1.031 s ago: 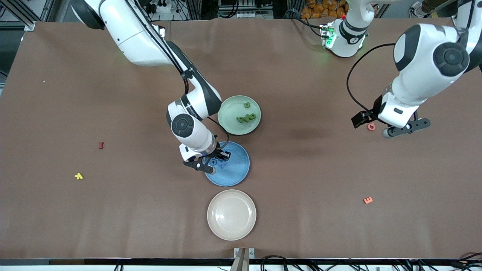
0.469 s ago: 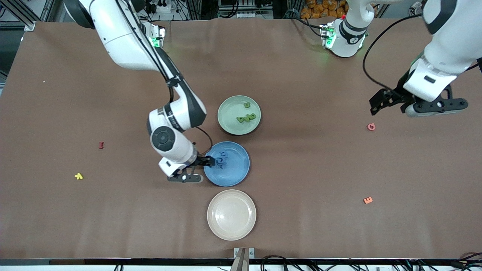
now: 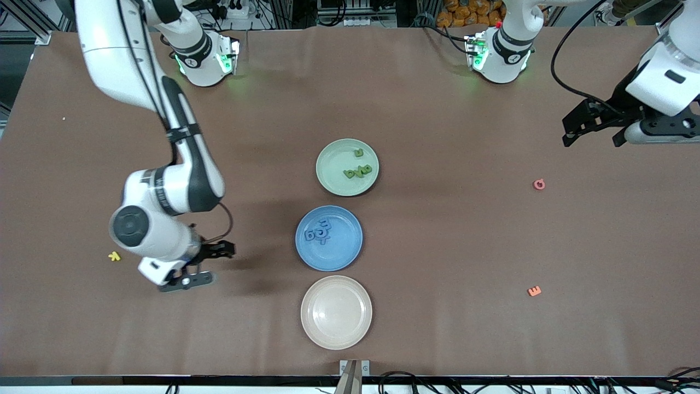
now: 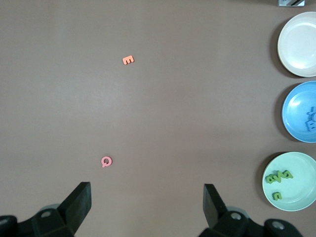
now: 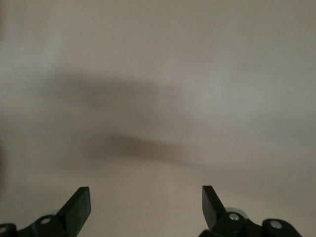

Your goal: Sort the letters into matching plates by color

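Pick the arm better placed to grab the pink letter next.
Left. The left gripper is open over the table near the pink letter; the right gripper, also open, is at the right arm's end.

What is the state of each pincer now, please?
Left pincer: open, holding nothing, above bare table near the pink letter.
Right pincer: open, holding nothing, over bare table beside the blue plate.

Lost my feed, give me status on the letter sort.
Left gripper and right gripper open, empty, over bare table. Green letters in green plate, blue letters in blue plate. Nothing obstructing.
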`<act>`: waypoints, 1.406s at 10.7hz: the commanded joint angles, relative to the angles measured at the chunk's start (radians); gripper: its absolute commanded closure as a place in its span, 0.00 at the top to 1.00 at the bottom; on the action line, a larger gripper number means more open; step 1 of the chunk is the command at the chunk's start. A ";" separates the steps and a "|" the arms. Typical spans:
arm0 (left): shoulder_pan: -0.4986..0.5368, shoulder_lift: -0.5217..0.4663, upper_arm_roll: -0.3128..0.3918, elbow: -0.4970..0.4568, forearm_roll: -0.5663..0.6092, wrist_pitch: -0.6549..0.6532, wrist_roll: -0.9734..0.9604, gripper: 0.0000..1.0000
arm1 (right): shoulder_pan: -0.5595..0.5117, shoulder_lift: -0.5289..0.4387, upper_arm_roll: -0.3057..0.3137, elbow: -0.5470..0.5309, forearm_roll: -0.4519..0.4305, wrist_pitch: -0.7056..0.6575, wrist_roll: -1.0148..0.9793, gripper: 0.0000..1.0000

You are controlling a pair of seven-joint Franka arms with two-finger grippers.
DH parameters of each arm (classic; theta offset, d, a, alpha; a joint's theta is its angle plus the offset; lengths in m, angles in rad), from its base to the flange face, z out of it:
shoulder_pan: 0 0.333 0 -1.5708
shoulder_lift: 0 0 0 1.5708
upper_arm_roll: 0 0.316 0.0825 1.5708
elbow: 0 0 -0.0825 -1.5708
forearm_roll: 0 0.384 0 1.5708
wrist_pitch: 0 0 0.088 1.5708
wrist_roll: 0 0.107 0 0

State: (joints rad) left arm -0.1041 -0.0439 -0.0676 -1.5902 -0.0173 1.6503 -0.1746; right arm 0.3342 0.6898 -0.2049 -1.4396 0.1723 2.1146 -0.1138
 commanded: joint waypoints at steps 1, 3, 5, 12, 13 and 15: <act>-0.008 0.038 0.000 0.067 0.017 -0.060 0.026 1.00 | -0.137 -0.024 -0.010 -0.010 -0.086 -0.031 -0.179 1.00; -0.005 0.038 -0.009 0.081 0.002 -0.060 0.021 1.00 | -0.225 -0.047 -0.010 -0.013 -0.099 -0.031 -0.218 1.00; -0.005 0.033 -0.011 0.078 0.003 -0.060 0.027 1.00 | -0.268 -0.125 -0.016 -0.030 -0.100 -0.060 -0.207 1.00; -0.003 0.033 -0.057 0.075 0.065 -0.060 0.144 1.00 | -0.276 -0.534 -0.042 -0.016 -0.102 -0.562 -0.160 1.00; -0.002 0.033 -0.060 0.075 0.063 -0.060 0.141 1.00 | -0.267 -0.574 -0.033 -0.004 -0.100 -0.609 -0.111 1.00; 0.001 0.032 -0.060 0.075 0.057 -0.060 0.138 1.00 | -0.230 -0.619 0.004 0.030 -0.093 -0.682 0.024 1.00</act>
State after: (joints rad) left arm -0.1085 -0.0141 -0.1186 -1.5334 0.0196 1.6096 -0.0578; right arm 0.0714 0.1244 -0.2460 -1.4212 0.0906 1.4896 -0.2337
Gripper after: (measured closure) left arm 0.000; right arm 0.000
